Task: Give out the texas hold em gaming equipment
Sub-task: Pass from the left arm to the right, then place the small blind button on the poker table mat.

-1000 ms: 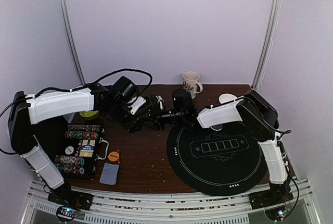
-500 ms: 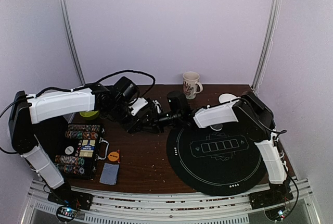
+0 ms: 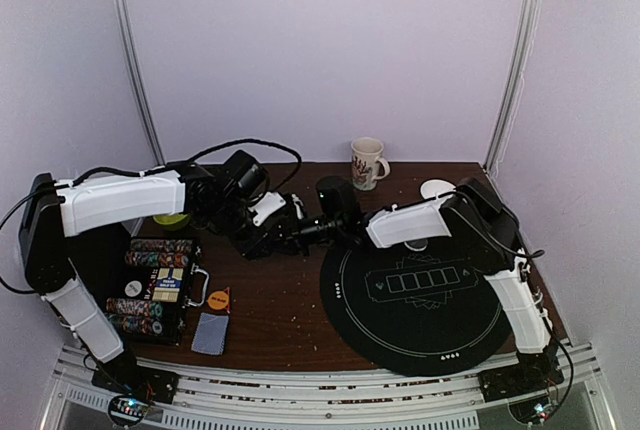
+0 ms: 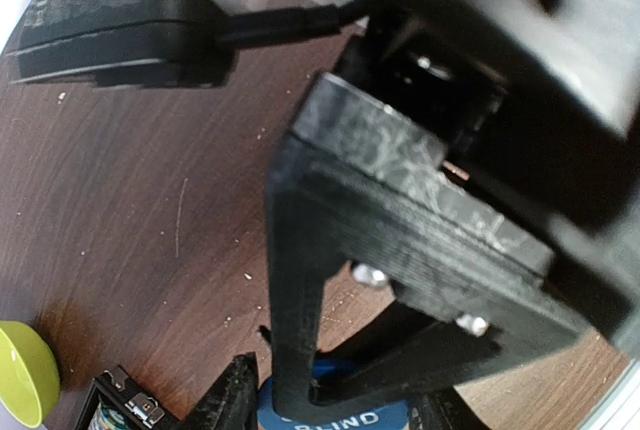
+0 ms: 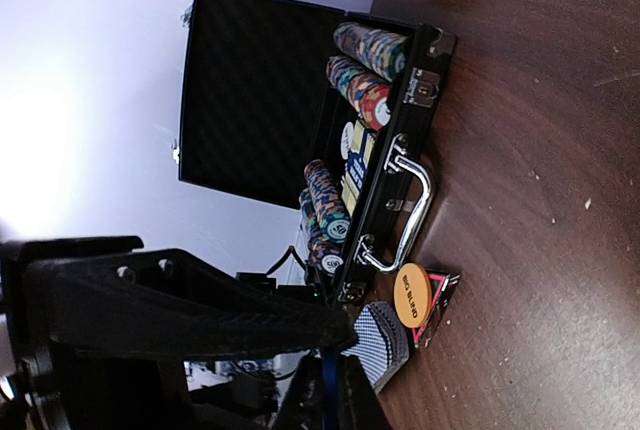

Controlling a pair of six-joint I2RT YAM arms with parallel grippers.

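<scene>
On the table, the chip case lay by the left edge, with a bowl behind it. The big-blind button sat just right of the case, and the card deck just before the button. The mat covered the front right, and the mug stood at the rear edge. Between case and mat, the left gripper and right gripper met on a second button.

Dark brown wooden table: is showing grain, fine scratches and a low sheen (pale specks are dotting it).
Black hard-shell case: its lid lining is looking matt and dimpled, like foam.
Curved silver metal handle: is gleaming, polished and smooth.
Orange round plastic button: is looking smooth and matt.
Blue round plastic button: is looking smooth and slightly glossy.
Right gripper: its black plastic fingers are showing fine ridged layers, matt.
</scene>
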